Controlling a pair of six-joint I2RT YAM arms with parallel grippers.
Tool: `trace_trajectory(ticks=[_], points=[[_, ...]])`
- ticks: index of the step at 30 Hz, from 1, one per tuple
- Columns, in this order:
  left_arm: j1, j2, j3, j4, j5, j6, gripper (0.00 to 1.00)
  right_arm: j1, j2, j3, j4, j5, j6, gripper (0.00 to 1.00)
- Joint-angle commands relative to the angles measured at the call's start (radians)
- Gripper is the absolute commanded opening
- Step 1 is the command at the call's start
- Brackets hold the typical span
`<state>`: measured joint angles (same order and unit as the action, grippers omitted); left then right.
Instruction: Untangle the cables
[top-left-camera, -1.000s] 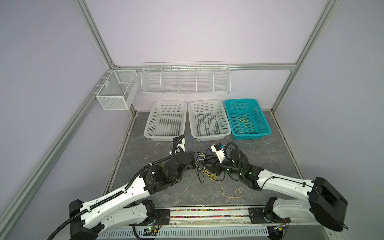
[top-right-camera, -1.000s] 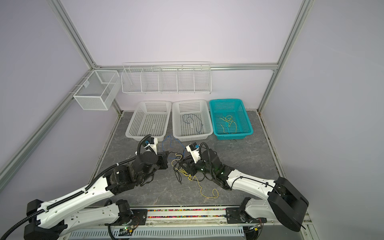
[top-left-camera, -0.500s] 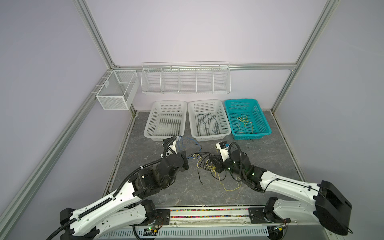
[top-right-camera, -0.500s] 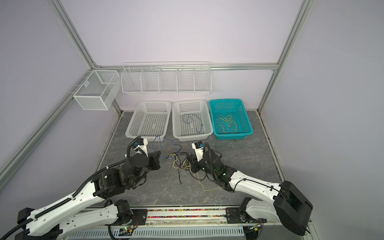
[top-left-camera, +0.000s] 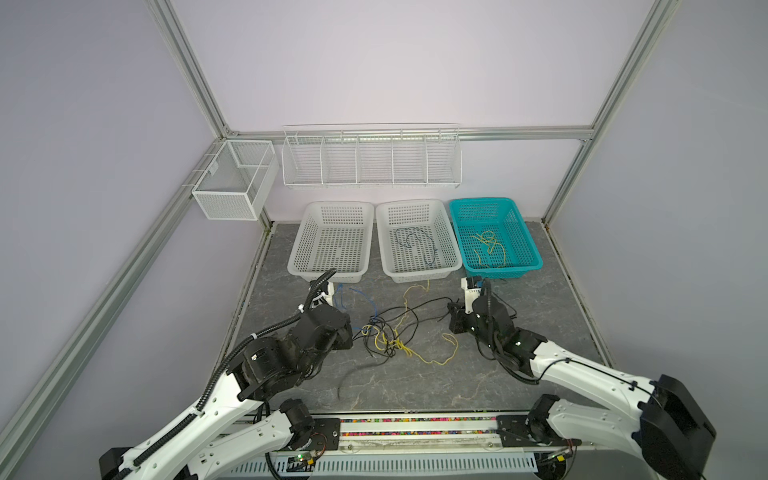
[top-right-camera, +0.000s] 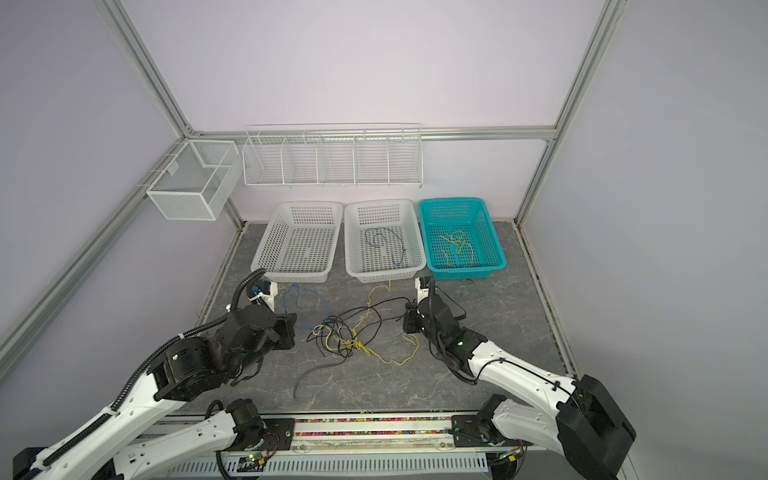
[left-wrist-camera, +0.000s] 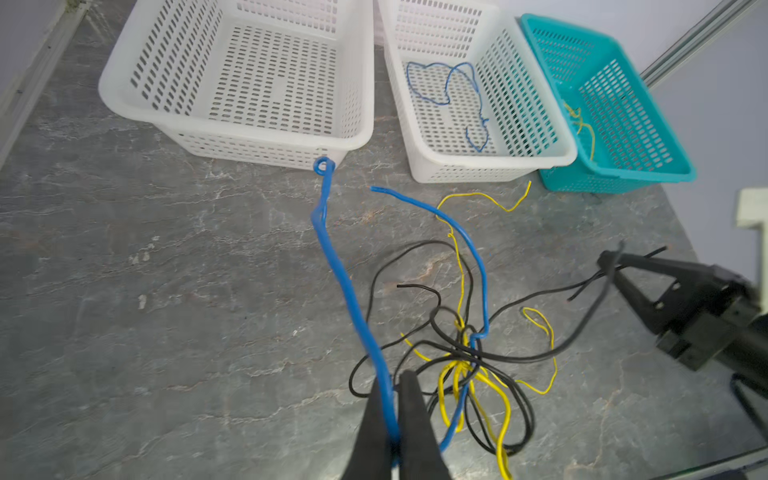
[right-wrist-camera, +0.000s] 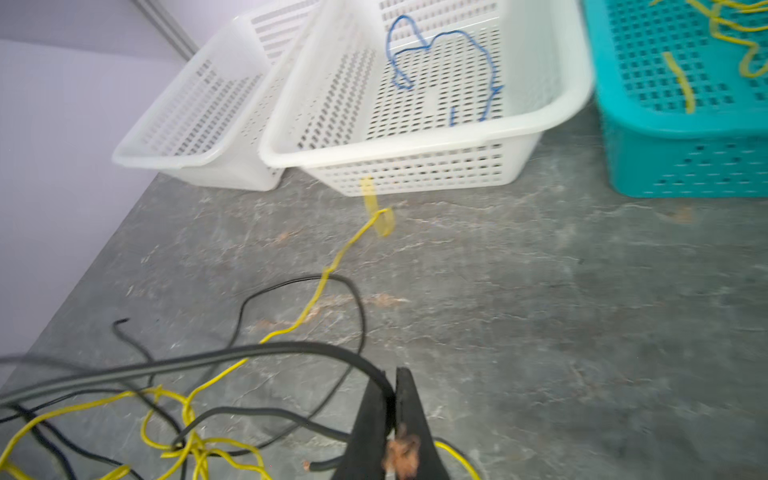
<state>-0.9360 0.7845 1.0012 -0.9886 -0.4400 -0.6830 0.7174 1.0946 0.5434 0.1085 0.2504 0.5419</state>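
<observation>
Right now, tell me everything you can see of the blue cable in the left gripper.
The blue cable is a thin, kinked, plastic-coated-looking wire partly lifted off the grey table. The left gripper is shut on it partway along. One stretch runs to a small curled end at the foot of the leftmost white basket. The other seems to double back through the tangle of black and yellow cables, crossing them, and ends free on the table.

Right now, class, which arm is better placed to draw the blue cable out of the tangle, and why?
Left. The left hand is shut on the blue cable; the right hand grips a black cable.
</observation>
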Motion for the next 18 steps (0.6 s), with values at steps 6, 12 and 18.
trace_trajectory(ticks=[6,12,18], points=[[0.029,0.056,0.002,-0.151,0.015,0.066,0.00,-0.149,-0.155,-0.053,-0.110,0.017,0.113,0.06],[0.035,0.050,-0.043,-0.094,-0.001,0.085,0.00,-0.286,-0.291,-0.094,-0.137,-0.062,0.154,0.06],[0.068,0.102,-0.081,-0.044,0.036,0.107,0.00,-0.408,-0.407,-0.055,-0.187,-0.186,0.149,0.06]])
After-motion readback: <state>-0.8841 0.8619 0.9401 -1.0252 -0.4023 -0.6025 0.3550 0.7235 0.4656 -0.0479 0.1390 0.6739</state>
